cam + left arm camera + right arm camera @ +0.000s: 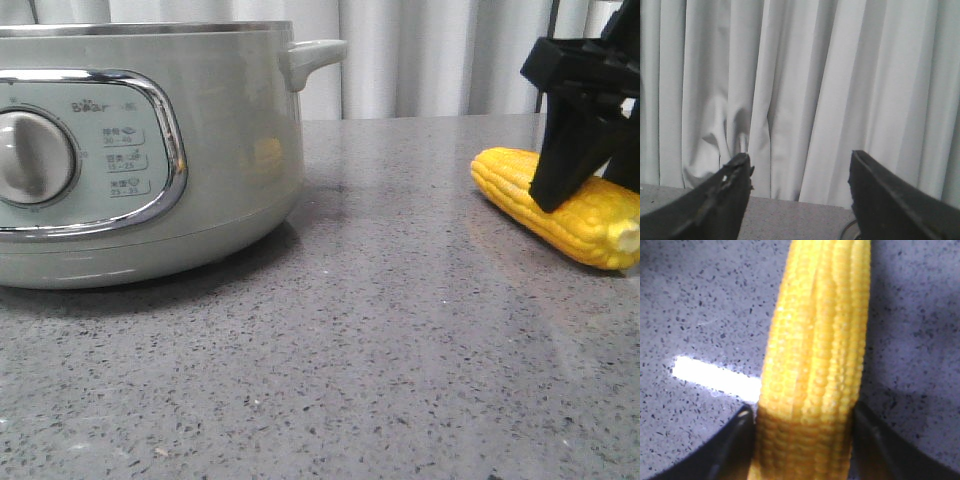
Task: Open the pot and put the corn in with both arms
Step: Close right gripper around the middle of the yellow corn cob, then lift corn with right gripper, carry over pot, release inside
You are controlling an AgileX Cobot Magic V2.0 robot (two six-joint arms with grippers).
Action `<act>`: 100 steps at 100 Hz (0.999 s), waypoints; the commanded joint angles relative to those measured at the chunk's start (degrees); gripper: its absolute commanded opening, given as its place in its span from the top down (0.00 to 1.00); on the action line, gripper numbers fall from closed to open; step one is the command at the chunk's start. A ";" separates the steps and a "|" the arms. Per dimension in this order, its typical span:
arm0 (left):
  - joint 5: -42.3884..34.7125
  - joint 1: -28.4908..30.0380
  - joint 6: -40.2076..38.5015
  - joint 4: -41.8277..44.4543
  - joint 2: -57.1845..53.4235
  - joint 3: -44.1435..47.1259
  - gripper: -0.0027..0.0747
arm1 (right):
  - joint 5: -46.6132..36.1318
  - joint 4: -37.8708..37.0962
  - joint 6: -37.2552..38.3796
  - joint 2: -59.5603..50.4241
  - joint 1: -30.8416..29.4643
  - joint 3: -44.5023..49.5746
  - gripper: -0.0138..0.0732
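Right wrist view | right pincer (802,440) straddles corn (815,355), fingers against both flanks, across its long axis; grip firmness unclear | corn lies on table (380,330), well right of pot (140,150) | left pincer (800,192) open, empty, facing curtain (805,75)

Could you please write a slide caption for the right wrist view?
Right hand straddling the corn on the speckled grey table.
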 commanded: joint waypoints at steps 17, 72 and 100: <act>-2.69 -0.36 -0.68 -1.05 0.46 -1.79 0.44 | -0.91 3.85 -0.84 -4.87 0.23 -7.01 0.92; -2.12 -0.39 -0.68 -3.21 0.46 -1.79 0.44 | -10.75 11.50 -0.84 0.53 22.62 -29.99 0.92; -1.22 -2.20 -0.68 -5.78 0.46 -1.79 0.44 | -13.60 12.35 -0.84 9.44 28.66 -29.99 0.75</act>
